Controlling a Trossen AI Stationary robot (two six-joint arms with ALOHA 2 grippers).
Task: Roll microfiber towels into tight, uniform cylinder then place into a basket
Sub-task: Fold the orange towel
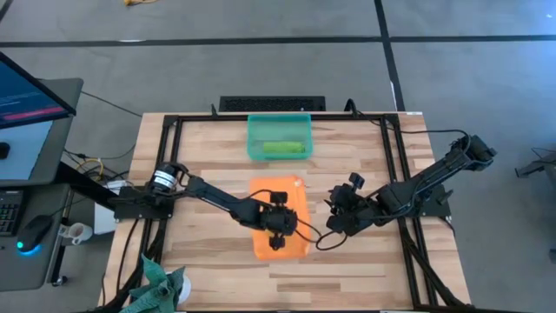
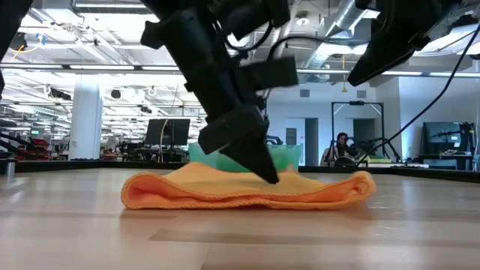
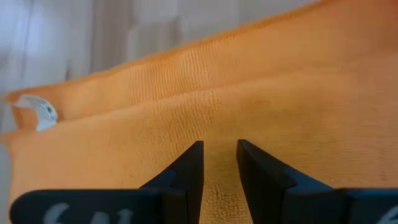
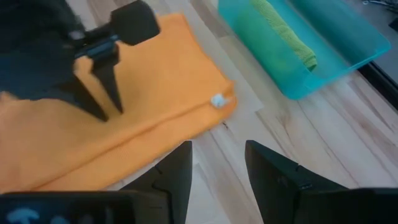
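The orange microfiber towel [image 1: 291,196] lies folded flat in the middle of the table, with a white tag [image 4: 217,99] at one corner. My left gripper [image 3: 217,149] slants down over it near its middle, its fingers a narrow gap apart with flat cloth showing between them. My right gripper [image 4: 217,149] hangs open above the bare wood just right of the towel, holding nothing. At the far side, the teal basket [image 1: 254,130] holds the rolled lime green towel [image 1: 282,149]. My left gripper has its fingertips [image 2: 268,176] down at the towel's upper layer [image 3: 217,124], slanting from above. No cloth is gathered between them. I cannot tell whether the tips rest on the cloth or stand just off it.
A dark teal-green cloth [image 1: 161,287] lies at the table's near left corner. Black frame rails [image 1: 400,174] run round the tabletop. A monitor and desk [image 1: 26,104] stand off to the left. Beyond the table a person [image 2: 341,146] is far off in the room.
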